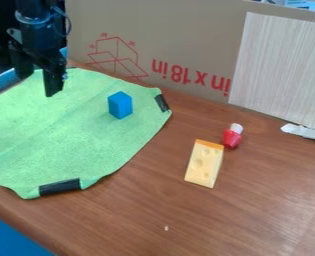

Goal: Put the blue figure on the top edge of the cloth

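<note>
The blue figure (120, 105), a plain block, sits on the right part of the green cloth (59, 135), near a black strip (161, 103). It looks light, stiff and hardly fragile, its smooth sides perhaps a little slippery; best pinched mid-height across opposite faces. It sits flat, a face turned roughly towards the camera. The gripper (38, 75) hangs at upper left, jaws parted and empty.

The arm (39, 30) is cut off by the top edge, green cloth (59, 135) by the left, white item (305, 131) by the right; pale speck (166, 228) too small to identify.
</note>
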`<state>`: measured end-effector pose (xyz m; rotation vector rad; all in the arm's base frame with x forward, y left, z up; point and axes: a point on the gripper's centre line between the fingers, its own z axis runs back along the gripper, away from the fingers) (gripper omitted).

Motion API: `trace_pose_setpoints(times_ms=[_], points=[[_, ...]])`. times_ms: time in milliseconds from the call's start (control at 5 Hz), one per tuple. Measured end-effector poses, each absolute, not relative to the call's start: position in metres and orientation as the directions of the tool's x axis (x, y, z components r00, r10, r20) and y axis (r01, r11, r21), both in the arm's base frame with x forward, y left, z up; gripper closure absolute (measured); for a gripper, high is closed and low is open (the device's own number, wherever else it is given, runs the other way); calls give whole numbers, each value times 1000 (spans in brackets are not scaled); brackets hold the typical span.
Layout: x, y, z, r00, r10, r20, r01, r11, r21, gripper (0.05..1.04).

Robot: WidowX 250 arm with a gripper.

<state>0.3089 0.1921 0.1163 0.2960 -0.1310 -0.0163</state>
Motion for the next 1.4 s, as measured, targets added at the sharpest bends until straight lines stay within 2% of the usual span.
trace_pose_setpoints(times_ms=[200,400,600,1000,1200,1400], points=[[315,184,114,980,-64,189,26,980,199,83],[320,177,112,978,-57,201,24,987,159,83],[337,165,104,980,-85,181,58,987,151,83],[366,139,88,974,-165,155,134,972,194,83],[373,129,82,972,-184,145,162,975,150,83],[379,124,83,970,-192,150,172,976,135,83]])
